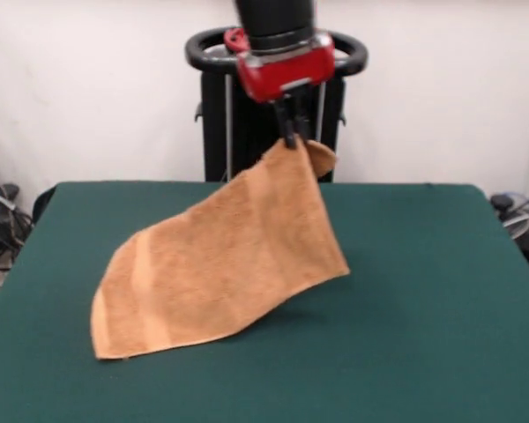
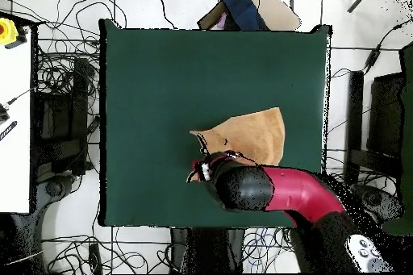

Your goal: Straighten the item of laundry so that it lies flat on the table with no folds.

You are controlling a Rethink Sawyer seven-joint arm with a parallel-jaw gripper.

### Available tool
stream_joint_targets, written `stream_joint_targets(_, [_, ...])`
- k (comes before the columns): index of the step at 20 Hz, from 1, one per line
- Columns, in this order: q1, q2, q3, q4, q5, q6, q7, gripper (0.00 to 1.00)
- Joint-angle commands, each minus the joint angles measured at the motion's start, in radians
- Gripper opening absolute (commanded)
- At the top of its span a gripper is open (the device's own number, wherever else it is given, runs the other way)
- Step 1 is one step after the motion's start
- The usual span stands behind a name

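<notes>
Towel (image 1: 225, 264) hangs from the pincer (image 1: 289, 137), which we see clamped on one raised corner while the lower edge rests on the bench (image 1: 423, 300). From overhead the arm (image 2: 274, 191) hides the grip, and the towel's tag is probably folded under.

Looked like a robotics lab or test bay. Showed a green felt-topped table (image 2: 161, 70) ringed by loose black cables (image 2: 60, 62) sprawled over a pale floor at 9 and 3 o'clock in the overhead view. Held a black pedestal stand (image 1: 273, 123) against a bare white wall (image 1: 97, 79) at 12 o'clock in the front view. Kept a yellow-and-red stop button (image 2: 6, 31) on a white bench (image 2: 14, 127) at 10 o'clock overhead.
</notes>
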Motion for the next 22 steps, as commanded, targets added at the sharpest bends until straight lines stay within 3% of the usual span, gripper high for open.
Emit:
stream_joint_targets(1, [0.244,-0.041,-0.122,0.078,0.056,-0.173,0.398,0.00])
stream_joint_targets(4, [0.441,-0.033,-0.335,0.044,0.077,-0.263,0.556,0.00])
stream_joint_targets(7, [0.628,0.011,-0.529,0.010,0.144,-0.350,0.633,0.00])
stream_joint_targets(11, [0.760,0.048,-0.651,-0.022,0.253,-0.385,0.656,0.00])
stream_joint_targets(12, [0.747,0.043,-0.638,-0.014,0.269,-0.387,0.635,1.00])
stream_joint_targets(15, [0.721,0.017,-0.636,-0.020,0.282,-0.323,0.636,1.00])
stream_joint_targets(22, [0.591,-0.051,-0.584,-0.070,0.201,-0.161,0.513,1.00])
